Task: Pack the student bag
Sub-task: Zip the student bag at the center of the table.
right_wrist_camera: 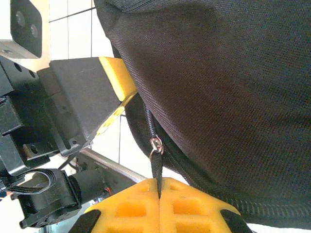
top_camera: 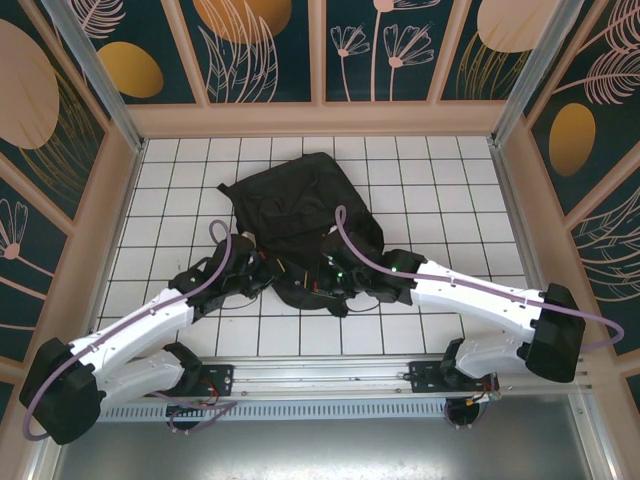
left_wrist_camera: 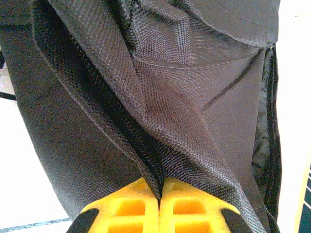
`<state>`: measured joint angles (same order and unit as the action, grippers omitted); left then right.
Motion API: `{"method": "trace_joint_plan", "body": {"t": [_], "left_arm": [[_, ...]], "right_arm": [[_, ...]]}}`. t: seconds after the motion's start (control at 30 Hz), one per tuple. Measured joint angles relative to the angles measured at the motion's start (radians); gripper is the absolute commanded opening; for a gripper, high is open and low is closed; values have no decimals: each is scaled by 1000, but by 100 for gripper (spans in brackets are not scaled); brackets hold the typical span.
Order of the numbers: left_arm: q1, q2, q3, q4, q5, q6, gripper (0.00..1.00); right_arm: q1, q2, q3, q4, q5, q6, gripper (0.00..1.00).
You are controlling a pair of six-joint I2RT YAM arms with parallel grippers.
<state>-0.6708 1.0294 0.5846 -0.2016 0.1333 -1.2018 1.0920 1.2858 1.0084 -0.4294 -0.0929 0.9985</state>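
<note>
Two white arms (top_camera: 150, 325) reach in from the bottom corners of the overhead view. They meet at the near edge of the student bag (top_camera: 300, 205), a large black backpack of soft woven fabric. It lies in the middle of the white gridded tabletop (top_camera: 180, 170), just above the centre of the frame. A lilac cable (top_camera: 360, 255) loops along each arm.

In the left wrist view the left gripper (left_wrist_camera: 159, 194) sits at the bottom centre of the frame. Its yellow pads (left_wrist_camera: 131, 208) are pressed together, with a fold of the bag's fabric clamped between them. The fold has a dark ribbed edge and rises from the pads toward the upper left. More black cloth spreads across the upper and right parts of the frame.

In the right wrist view the right gripper (right_wrist_camera: 159, 190) is also at the bottom centre, clenched on the thin black zipper pull strap (right_wrist_camera: 156, 167). The strap runs straight up from the pads to a small silver metal slider (right_wrist_camera: 155, 144), which sits on the zipper track curving along the bag's lower edge. The bag's body takes up the upper right of that frame. At the upper left, the other gripper's dark finger with its yellow pad lies just beside the bag's edge, over white tiles.
</note>
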Motion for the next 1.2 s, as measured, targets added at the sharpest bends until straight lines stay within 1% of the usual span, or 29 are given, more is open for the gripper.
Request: {"method": "trace_joint_plan", "body": {"t": [0.3,0.5,0.7,0.93,1.07,1.2], "left_arm": [[6,-13,16,-30,1,25,0],[11,-11,16,-56,23,61,0],[11,-39,18,-116,10,121,0],[11,-79,14,-142,-14,164,0],[11,-85,13,-143,-19,185,0],[16,-83,13,-145,-33,208,0]], "right_arm": [[5,-14,-6,0,-2,-1,0],[24,27,32,-72,19,-32,0],[38,46,42,-92,25,-49,0],[37,44,45,-78,22,-45,0],[16,32,35,-36,-16,-21,0],[-13,52,36,17,-86,10,0]]}}
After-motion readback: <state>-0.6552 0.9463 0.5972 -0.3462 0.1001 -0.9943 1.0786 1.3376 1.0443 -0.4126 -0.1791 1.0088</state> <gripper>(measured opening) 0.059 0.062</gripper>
